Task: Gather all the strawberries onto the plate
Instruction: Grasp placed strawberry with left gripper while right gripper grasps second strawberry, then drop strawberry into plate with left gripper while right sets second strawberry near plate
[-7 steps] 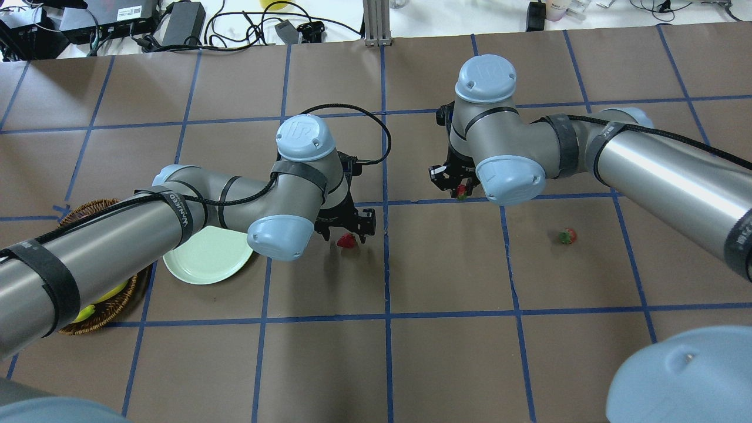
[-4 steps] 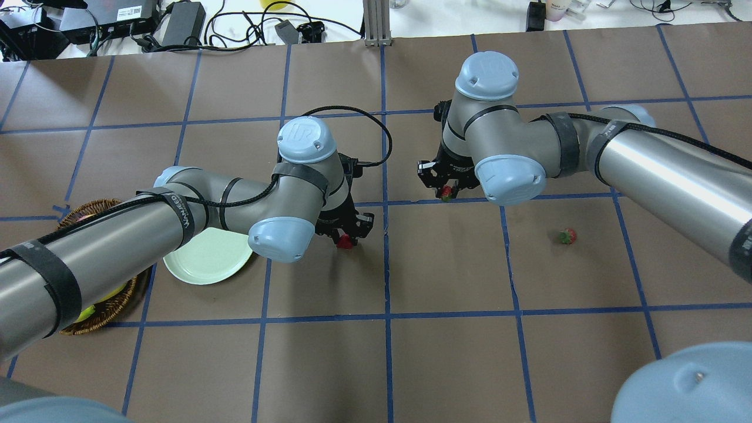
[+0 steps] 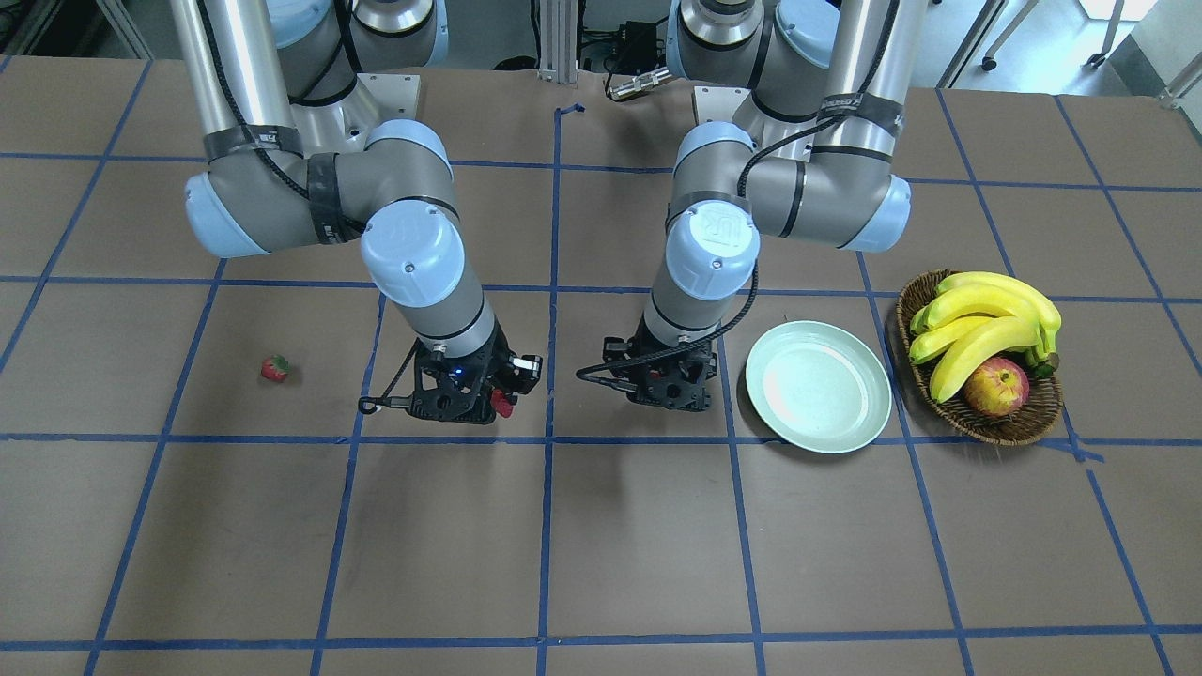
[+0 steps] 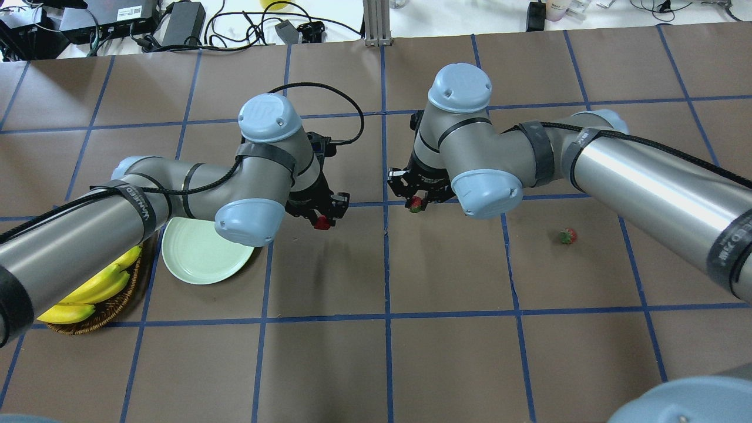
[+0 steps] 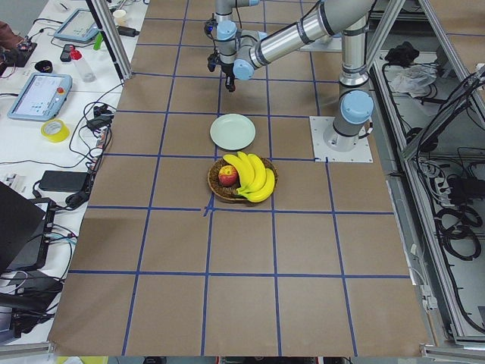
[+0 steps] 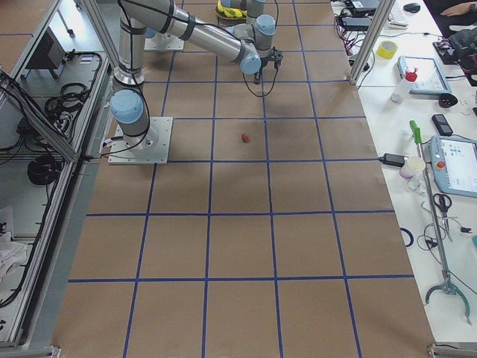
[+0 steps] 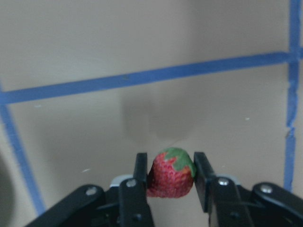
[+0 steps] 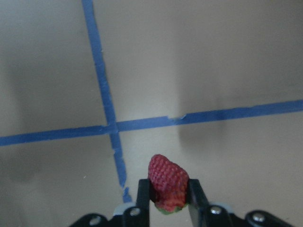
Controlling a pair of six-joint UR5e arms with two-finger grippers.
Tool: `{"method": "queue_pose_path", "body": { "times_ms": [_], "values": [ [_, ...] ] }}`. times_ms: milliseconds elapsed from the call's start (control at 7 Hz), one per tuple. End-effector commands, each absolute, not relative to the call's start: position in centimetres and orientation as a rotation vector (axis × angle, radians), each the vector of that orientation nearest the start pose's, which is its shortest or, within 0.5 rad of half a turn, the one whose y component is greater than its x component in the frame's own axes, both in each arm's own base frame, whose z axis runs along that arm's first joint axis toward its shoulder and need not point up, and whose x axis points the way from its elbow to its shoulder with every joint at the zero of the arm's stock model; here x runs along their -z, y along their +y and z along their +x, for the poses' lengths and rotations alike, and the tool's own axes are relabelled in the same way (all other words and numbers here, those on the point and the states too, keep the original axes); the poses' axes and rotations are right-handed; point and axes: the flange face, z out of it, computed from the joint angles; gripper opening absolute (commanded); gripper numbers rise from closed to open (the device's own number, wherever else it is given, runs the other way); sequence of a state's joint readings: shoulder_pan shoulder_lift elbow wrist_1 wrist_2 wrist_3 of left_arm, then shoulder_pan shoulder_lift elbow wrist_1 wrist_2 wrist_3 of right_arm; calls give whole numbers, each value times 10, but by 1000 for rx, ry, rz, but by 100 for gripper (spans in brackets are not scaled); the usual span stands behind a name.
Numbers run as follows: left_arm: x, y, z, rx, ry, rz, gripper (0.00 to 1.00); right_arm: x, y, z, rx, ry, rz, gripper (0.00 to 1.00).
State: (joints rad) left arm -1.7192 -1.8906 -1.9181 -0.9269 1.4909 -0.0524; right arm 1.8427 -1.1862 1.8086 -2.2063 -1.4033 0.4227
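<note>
My left gripper (image 4: 322,221) is shut on a strawberry (image 7: 170,173) and holds it above the table, just right of the pale green plate (image 4: 195,259). My right gripper (image 4: 416,203) is shut on a second strawberry (image 8: 167,181), held above a blue tape crossing near the table's middle. It shows red under that gripper in the front view (image 3: 502,405). A third strawberry (image 4: 567,236) lies alone on the table at the right. The plate (image 3: 817,387) holds nothing.
A wicker basket (image 3: 995,434) with bananas (image 3: 977,319) and a red-yellow apple (image 3: 995,387) stands just beyond the plate, on the robot's far left. Brown paper with blue tape lines covers the table. Cables and boxes lie past the far edge.
My left gripper closed on its strawberry, lifted it and moved left toward the plate. My right gripper moved left with its strawberry. The third strawberry has not moved.
</note>
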Motion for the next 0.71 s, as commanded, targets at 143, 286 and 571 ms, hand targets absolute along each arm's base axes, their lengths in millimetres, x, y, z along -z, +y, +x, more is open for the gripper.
{"method": "queue_pose_path", "body": {
  "times_ms": [143,286,571],
  "values": [
    [-241,-535,-105,-54,3224,133,0,-213,-476,385,-69,2940,334,0],
    [-235,-533,-80,-80,3225,186,0,-199,-466,415,-62,2924,393,0],
    [-227,-539,-21,-102,3194,160,0,-181,-470,425,-77,2928,407,24]
  ]
}}
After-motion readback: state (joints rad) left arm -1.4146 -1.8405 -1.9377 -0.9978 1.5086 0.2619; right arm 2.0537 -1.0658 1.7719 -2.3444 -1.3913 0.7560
